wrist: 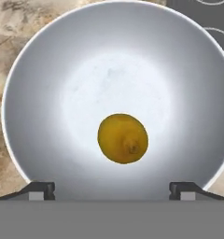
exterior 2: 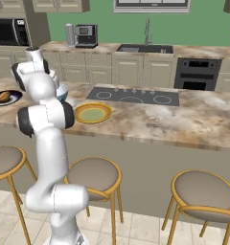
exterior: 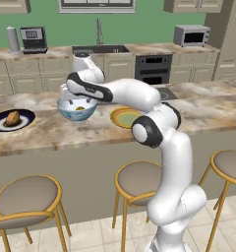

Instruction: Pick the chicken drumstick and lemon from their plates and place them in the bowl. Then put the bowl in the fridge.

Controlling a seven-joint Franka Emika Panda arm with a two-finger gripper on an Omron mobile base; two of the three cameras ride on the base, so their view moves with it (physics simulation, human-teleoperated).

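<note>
Gripper [wrist: 112, 191] spread wide and released, poised directly over the bowl [wrist: 44, 93], nothing between the fingertips [wrist: 39, 190]. Lemon [wrist: 122, 138] lying loose inside the bowl, slightly toward 5 o'clock from its centre. Chicken drumstick [exterior: 12, 118] on the dark plate [exterior: 26, 122] at 9 o'clock from the bowl; yellow plate [exterior: 121, 117] at 3 o'clock.
</note>
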